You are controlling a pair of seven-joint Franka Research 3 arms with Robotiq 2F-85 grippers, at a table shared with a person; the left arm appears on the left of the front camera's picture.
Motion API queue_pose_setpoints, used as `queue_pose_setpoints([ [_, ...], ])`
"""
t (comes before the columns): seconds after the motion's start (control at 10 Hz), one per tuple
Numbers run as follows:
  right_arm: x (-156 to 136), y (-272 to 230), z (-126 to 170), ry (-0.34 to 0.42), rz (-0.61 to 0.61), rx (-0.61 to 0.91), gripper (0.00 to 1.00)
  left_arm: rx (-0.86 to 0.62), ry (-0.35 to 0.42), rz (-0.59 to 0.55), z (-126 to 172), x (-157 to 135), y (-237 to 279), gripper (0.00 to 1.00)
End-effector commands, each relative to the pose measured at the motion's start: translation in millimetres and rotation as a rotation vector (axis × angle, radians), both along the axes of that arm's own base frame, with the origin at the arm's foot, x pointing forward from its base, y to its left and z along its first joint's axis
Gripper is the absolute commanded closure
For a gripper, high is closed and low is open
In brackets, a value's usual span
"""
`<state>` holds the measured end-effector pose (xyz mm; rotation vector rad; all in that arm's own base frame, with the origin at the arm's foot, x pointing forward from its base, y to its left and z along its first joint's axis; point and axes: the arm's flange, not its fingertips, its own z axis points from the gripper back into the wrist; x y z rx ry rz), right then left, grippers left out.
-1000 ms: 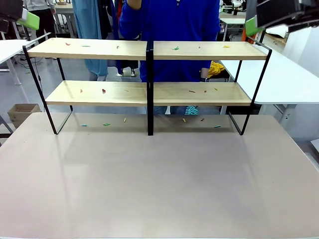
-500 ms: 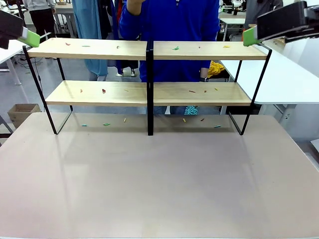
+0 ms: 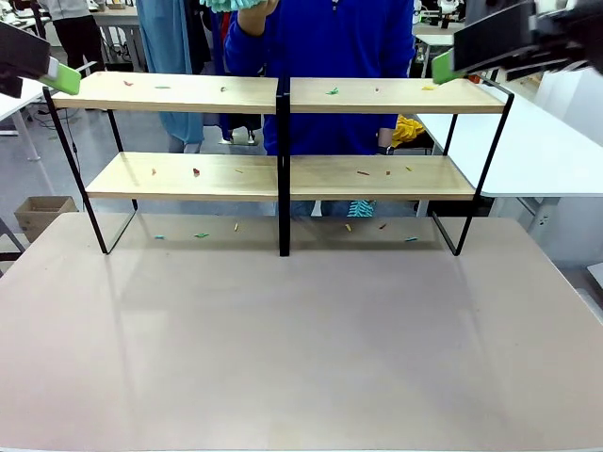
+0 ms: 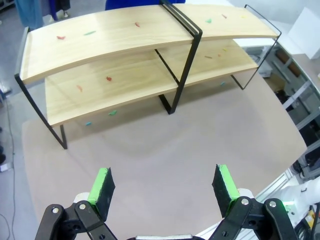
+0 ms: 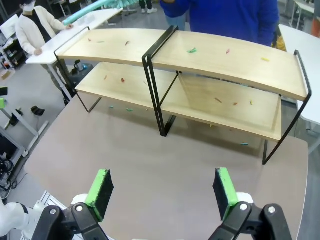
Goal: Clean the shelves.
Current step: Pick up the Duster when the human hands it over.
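Right gripper [image 5: 162, 187] has slid inward over the shelves [image 3: 188, 92].
It and left gripper [image 4: 162, 186] gape empty; scraps [image 3: 332, 91] litter top and bottom, uncleaned.

Left gripper [image 4: 162, 171] and right gripper [image 5: 161, 172] hover high, jaws spread wide.

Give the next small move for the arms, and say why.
Probably reach the right gripper toward the teal item in the person's hand: that gripper is open and empty, and coloured scraps litter the shelves, so a tool seems needed.
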<state>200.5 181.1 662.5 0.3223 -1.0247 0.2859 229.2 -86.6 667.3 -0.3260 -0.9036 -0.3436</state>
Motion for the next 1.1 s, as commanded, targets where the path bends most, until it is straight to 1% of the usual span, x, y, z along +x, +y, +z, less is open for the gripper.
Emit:
queue_pose_setpoints([
  [0.0, 15, 3, -13, 0.02, -0.012, 0.05, 0.0, -0.001, -0.004, -0.024, 1, 2, 3, 0.0],
  [0.2, 27, 2, -20, 0.04, -0.086, 0.041, 0.0, 0.004, 0.003, -0.034, -1, 5, 2, 0.0],
  [0.3, 31, 2, -23, 0.046, -0.096, 0.042, 0.0, 0.008, 0.004, -0.039, -1, 5, 2, 0.0],
  [0.6, 34, 4, -24, 0.05, -0.09, 0.046, 0.0, 0.009, 0.007, -0.046, -2, 7, 1, 0.0],
  [0.8, 36, 3, -26, 0.051, -0.116, 0.047, 0.0, 0.007, 0.01, -0.06, -3, 9, 1, 0.0],
  [1.0, 37, 4, -26, 0.052, -0.109, 0.043, 0.0, 0.006, 0.012, -0.067, -3, 10, 1, 0.0],
])
